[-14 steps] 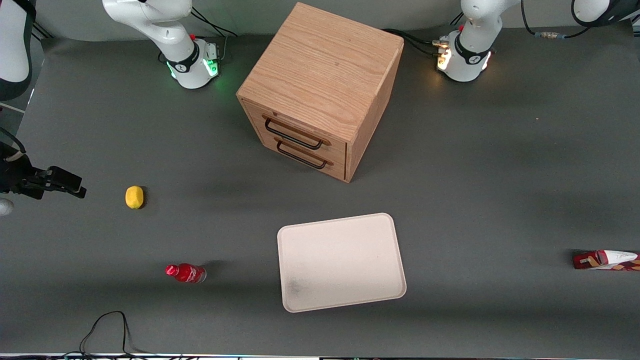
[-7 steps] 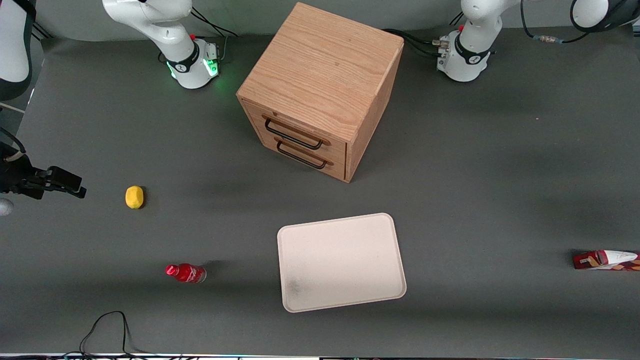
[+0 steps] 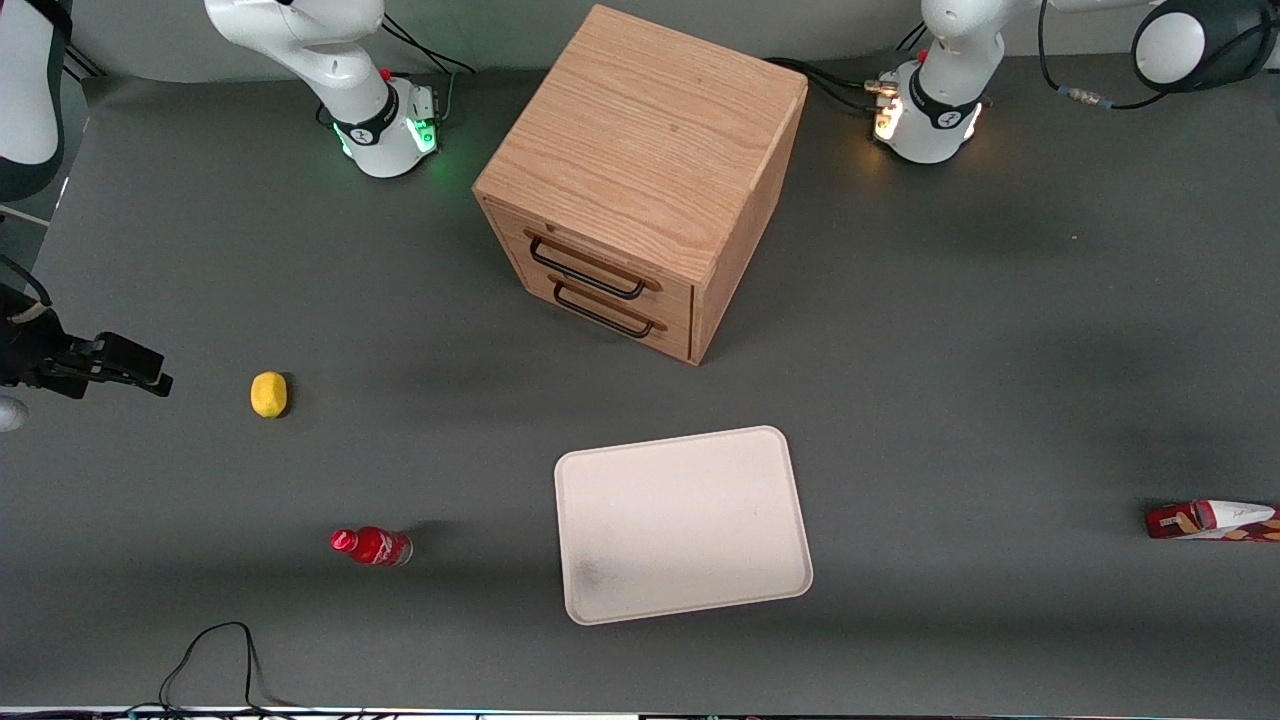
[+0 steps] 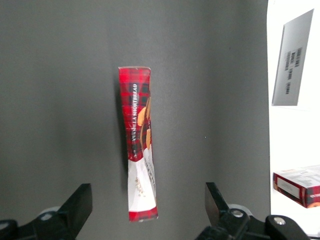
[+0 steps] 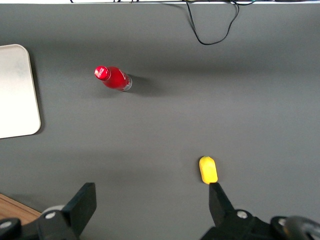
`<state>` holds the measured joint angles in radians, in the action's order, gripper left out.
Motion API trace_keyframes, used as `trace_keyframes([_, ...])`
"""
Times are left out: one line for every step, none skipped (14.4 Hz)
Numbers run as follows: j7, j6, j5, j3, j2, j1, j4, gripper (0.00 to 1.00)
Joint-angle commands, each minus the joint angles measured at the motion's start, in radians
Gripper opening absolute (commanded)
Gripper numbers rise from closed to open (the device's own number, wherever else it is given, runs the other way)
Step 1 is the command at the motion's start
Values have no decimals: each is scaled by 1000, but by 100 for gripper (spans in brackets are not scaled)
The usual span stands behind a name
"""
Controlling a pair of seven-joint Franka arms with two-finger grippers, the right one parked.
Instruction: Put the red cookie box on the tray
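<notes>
One step in hand: the approach; nothing is gripped yet.
Gripper (image 4: pixel 145 212): held high above the red cookie box (image 4: pixel 139 145), jaws spread wide and empty.
Box position: flat on the tabletop (image 3: pixel 950 330), at the working arm's end, well apart from the tray (image 3: pixel 680 523).
Next move: a straight descent is called for, jaws straddling the narrow sides.
</notes>
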<state>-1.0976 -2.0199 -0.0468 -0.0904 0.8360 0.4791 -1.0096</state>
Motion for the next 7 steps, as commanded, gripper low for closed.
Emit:
trace_keyframes([-22, -54, -19, 1, 18, -7, -27, 100])
trace_keyframes([-22, -75, -19, 1, 31, -5, -27, 100])
trace_keyframes([-22, -88, -19, 1, 43, -5, -27, 100])
trace_keyframes([-22, -98, -19, 1, 54, -5, -27, 100])
trace_keyframes([-21, -108, -19, 1, 63, -5, -29, 100])
trace_keyframes([-19, -114, -19, 1, 74, -4, -32, 100])
trace_keyframes([-19, -121, -19, 1, 83, -4, -34, 100])
